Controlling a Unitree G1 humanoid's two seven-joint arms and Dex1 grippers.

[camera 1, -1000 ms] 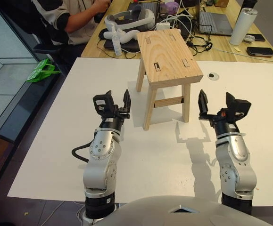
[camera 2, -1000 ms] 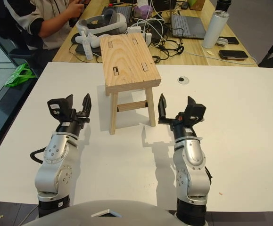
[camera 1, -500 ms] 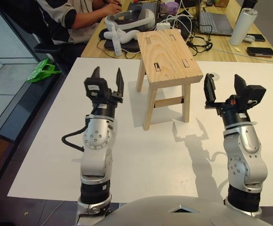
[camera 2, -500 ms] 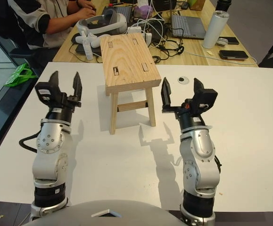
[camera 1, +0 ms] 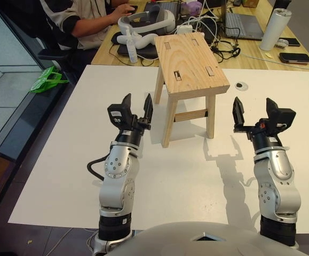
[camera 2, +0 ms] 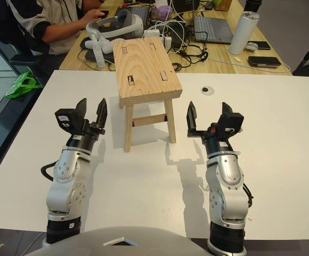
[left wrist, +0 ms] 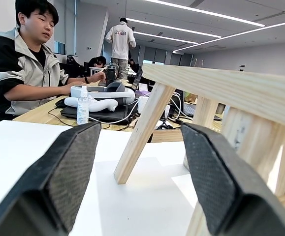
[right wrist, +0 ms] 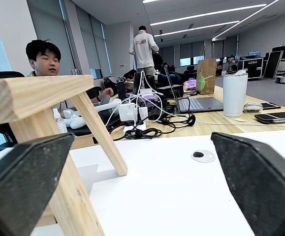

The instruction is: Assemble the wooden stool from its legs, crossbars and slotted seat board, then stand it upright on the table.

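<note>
"Left eye view first: how do the two tools stand?"

"Well, the left gripper (camera 1: 139, 99) is partly open with nothing between its fingers. It's held up just beside the wooden stool (camera 1: 192, 58), near the front leg (camera 1: 169, 124) on that side, not touching. The right gripper (camera 1: 253, 101) is wide open and holds nothing, a little apart from the stool's other side."

"And from the wrists?"

"In the left wrist view the dark textured pads (left wrist: 67, 178) sit partly apart, with a slanted leg and the seat's edge beyond them. The right wrist view has its own pads (right wrist: 26, 183) at either side, the seat's corner close by."

"So where's the stool?"

"Upright on the white table (camera 1: 165, 181), between the arms and a bit farther back. The slotted seat board (camera 2: 146, 64) is on top and a crossbar (camera 1: 190, 114) joins the near legs."

"Anything round it?"

"A small round cap (camera 1: 242, 85) lies on the table to its right. Behind is a wooden desk (camera 1: 250, 50) with a headset (camera 1: 143, 21), laptop (camera 1: 242, 24), tumbler (camera 1: 274, 29) and phone (camera 1: 294, 57)."
</note>
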